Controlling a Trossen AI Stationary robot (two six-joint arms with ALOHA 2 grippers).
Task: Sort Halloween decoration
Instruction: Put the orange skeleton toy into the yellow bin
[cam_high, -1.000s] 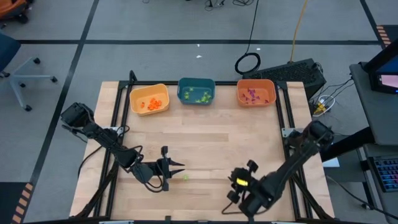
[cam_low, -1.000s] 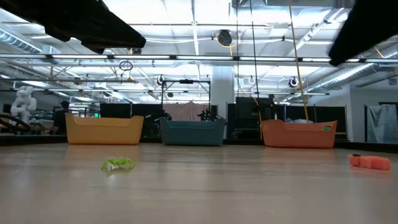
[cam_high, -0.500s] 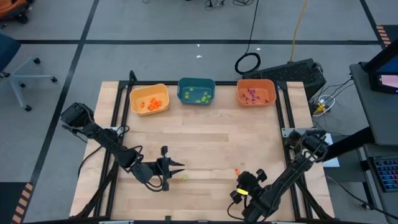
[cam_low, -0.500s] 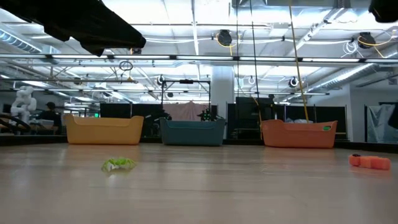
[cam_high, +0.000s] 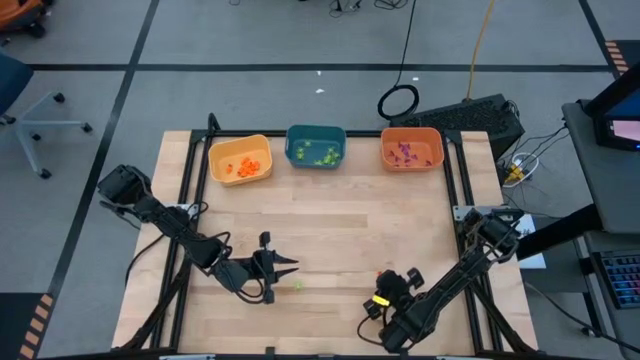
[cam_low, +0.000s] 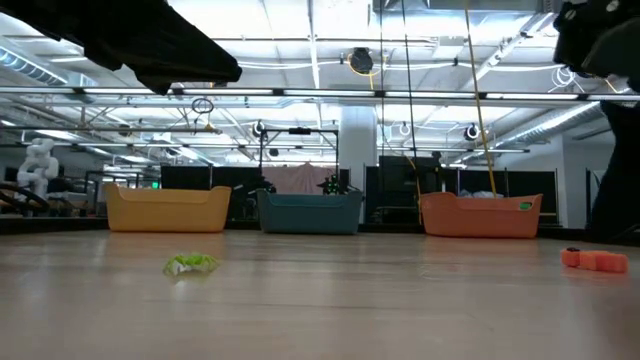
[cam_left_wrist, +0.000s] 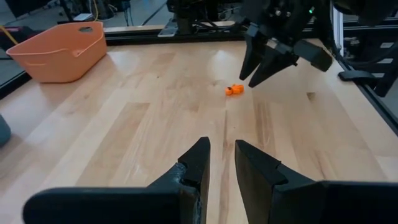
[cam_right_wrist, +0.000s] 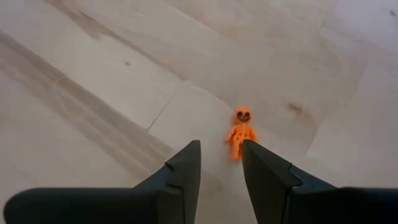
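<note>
- Orange figure (cam_right_wrist: 240, 133) on tabletop (cam_right_wrist: 93, 81): tiny, light, probably rubbery; I'd pinch its torso.
- Right hand (cam_right_wrist: 221, 163) fingers apart above it, empty.
- Left hand (cam_left_wrist: 221, 163) slightly apart, empty.

My left arm reaches in from the table's left edge, elbow bent, wrist held well above the near-left wood. Left gripper (cam_high: 285, 266) points toward the table's middle, fingers (cam_left_wrist: 194, 163) level and parted by a narrow gap, nothing between them.

My right arm comes from the right edge, folded down to the near side. Right gripper (cam_high: 383, 283) hangs above the boards, tilted downward; its fingers (cam_right_wrist: 184, 167) stand slightly apart, holding nothing.
</note>
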